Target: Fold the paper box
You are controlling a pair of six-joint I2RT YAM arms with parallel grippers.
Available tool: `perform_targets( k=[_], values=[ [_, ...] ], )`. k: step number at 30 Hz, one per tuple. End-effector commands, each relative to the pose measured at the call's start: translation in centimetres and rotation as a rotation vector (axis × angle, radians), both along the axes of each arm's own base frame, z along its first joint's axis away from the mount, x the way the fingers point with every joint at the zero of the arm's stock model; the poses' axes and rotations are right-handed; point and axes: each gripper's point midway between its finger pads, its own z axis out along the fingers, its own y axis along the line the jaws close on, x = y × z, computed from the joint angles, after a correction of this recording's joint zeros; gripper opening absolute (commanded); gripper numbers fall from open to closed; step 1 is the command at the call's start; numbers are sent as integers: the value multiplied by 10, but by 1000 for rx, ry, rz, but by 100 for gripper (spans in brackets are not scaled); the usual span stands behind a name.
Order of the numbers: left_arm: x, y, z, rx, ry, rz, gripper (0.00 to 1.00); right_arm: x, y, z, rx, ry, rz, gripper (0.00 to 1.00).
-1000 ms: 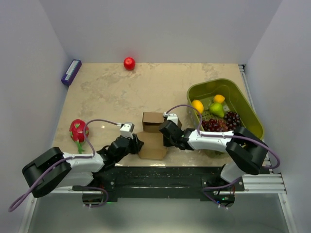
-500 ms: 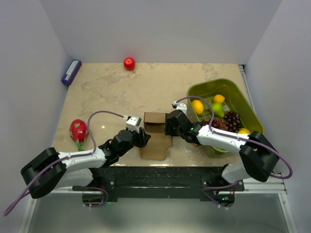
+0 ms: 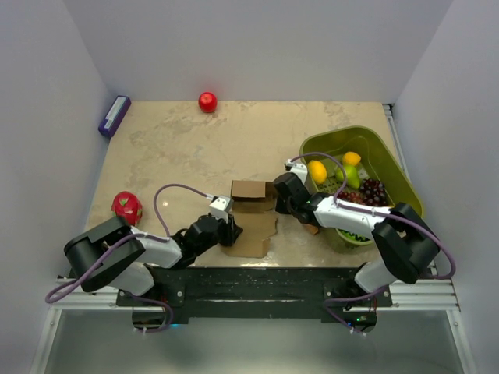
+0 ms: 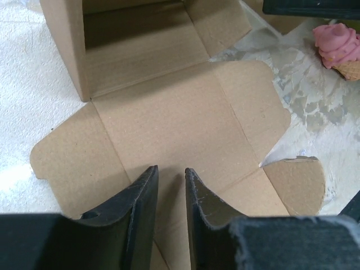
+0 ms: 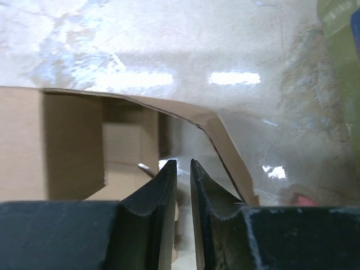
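Paper box [image 3: 251, 222] sits just left of the green basket [image 3: 335, 135], towards its near end. Body looks erected, walls up and mouth open. Lid panel [image 4: 185, 124] lies flat with its tabs unfolded, so closing and tucking are left – I'd call it past halfway. Left gripper [image 4: 171, 173] is over the lid, fingers a narrow slit apart, nothing between. Right gripper [image 5: 181, 164] is at the box's basket-side flap, nearly closed – can't tell if it pinches.

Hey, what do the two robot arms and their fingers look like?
The left arm and right arm match: white links between bulky black joints, a purple cable looping along each, a small white block at each wrist. The fingers are black, curved, tapering to narrow tips.
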Motion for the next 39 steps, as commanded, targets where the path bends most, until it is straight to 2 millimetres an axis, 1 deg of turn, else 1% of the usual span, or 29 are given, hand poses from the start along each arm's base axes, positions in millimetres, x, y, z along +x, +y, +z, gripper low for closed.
perform_targets(
  k=[1,3,6,8,9,11,12,15,20,21,24,26,29,36,39],
  values=[
    [-6,3,-9,-9,14,1,30,12,-9,-8,-39,-39,-41,19],
    [-8,3,-12,-6,21,-7,29,15,-6,-12,-39,-38,-37,19],
    [-8,2,-13,-6,23,-13,28,20,2,-11,-14,-50,-18,18],
    [-8,1,-13,-7,25,-15,27,20,5,-10,-8,-49,-2,18],
    [-9,1,-14,-8,28,-19,27,25,11,-4,23,-74,3,18],
    [-10,0,-16,-6,33,-24,27,25,14,-1,41,-86,16,18],
    [-10,-2,-16,-10,35,-27,26,26,21,4,70,-101,34,18],
    [-10,-3,-18,-9,39,-31,26,26,29,8,109,-118,69,19],
    [-11,-5,-21,-4,45,-38,26,22,41,3,145,-104,126,18],
    [-11,-6,-20,-6,45,-37,25,23,45,5,162,-116,135,18],
    [-11,-6,-22,-2,47,-37,25,22,48,2,176,-114,151,19],
    [-11,-7,-24,2,50,-41,25,21,52,-3,180,-98,168,18],
    [-12,-8,-25,3,54,-44,25,20,58,-7,197,-93,179,18],
    [-12,-8,-28,10,59,-42,25,18,60,-23,193,-57,186,17],
    [-11,-6,-28,9,62,-26,24,17,57,-18,183,-56,182,17]
  ],
)
